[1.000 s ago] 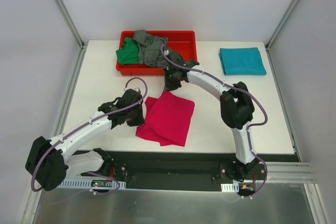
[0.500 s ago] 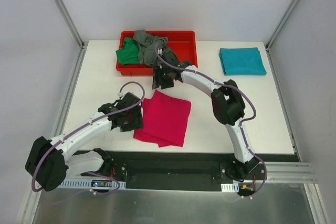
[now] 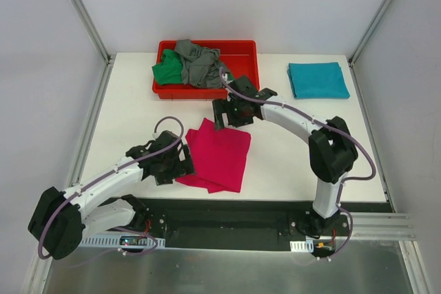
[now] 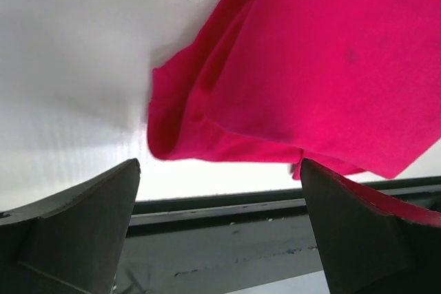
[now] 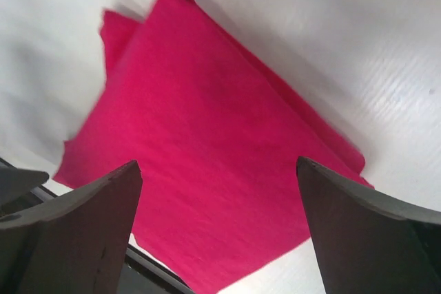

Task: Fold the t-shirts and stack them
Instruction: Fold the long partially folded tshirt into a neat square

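Fabric of this kind is light, soft and limp, so I judge that the t-shirts will sag and lose their folds if they are lifted by one point only. A pinch at two corners, or along a folded edge, seems safer.

Near the front edge of the table [image 3: 138,115], the left gripper [image 3: 182,163] stands wide open and holds nothing, just beside the left side of the magenta-pink t-shirt [image 3: 219,156]. This shirt lies folded, a little askew, and the left wrist view shows its layers at that edge. At its far corner the right gripper [image 3: 222,115] is also spread wide and empty.

Further back, the red tray [image 3: 241,44] at the far edge holds the green t-shirt [image 3: 167,72] and the grey t-shirt [image 3: 196,62], both crumpled. The teal t-shirt [image 3: 317,79] lies folded near the far right corner.

No brand, label or writing can be read on anything.
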